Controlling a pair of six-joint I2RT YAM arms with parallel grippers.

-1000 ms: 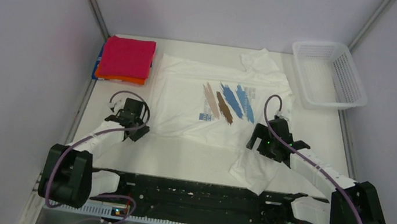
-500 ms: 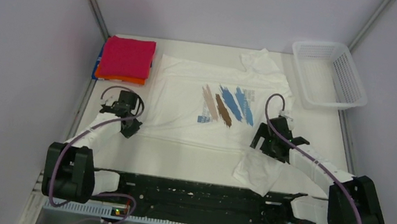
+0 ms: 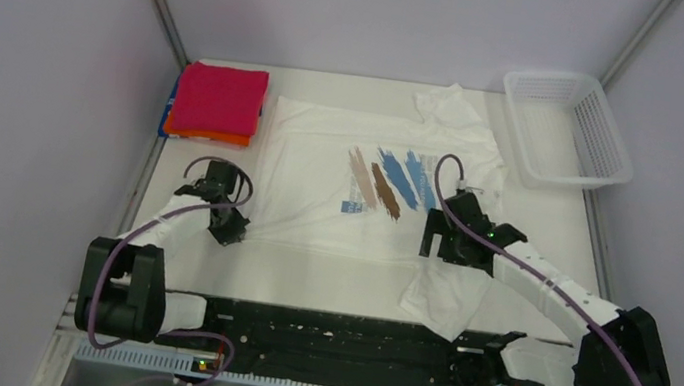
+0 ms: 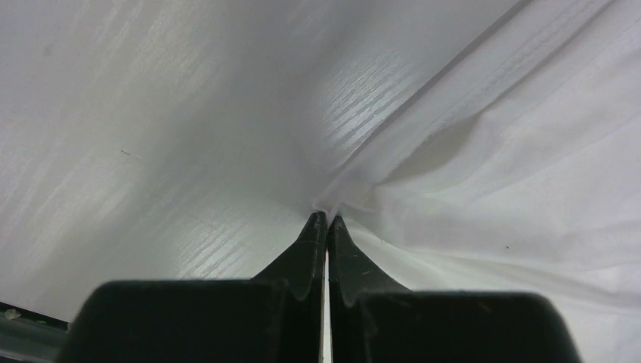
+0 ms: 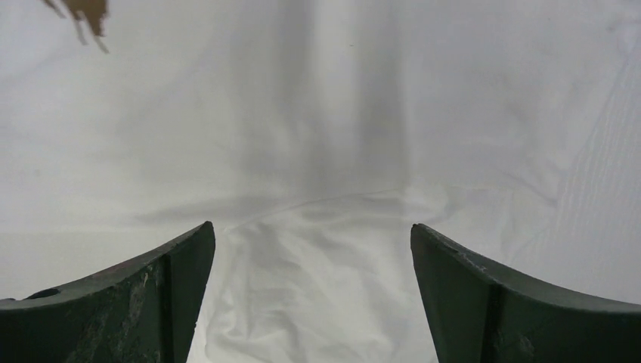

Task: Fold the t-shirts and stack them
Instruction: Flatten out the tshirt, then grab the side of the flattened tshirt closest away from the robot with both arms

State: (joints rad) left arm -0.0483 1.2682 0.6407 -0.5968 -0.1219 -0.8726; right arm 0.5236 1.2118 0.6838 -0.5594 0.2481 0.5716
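One white t-shirt (image 3: 300, 177) | left gripper (image 4: 326, 218) closed at its corner, pinch unclear | right gripper (image 5: 311, 228) spread.

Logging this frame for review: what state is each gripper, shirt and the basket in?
white t-shirt: spread print-up, near-right sleeve rumpled.
left gripper: shut on the white t-shirt's near-left edge.
right gripper: open, over the white t-shirt.
folded stack: crimson on top, orange and blue beneath.
basket: upright.

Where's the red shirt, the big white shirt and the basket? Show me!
crimson t-shirt (image 3: 220, 100): top view, middle of its folded top face.
white t-shirt (image 3: 320, 175): top view, plain cloth left of the striped print.
basket (image 3: 569, 132): top view, on its mesh floor.
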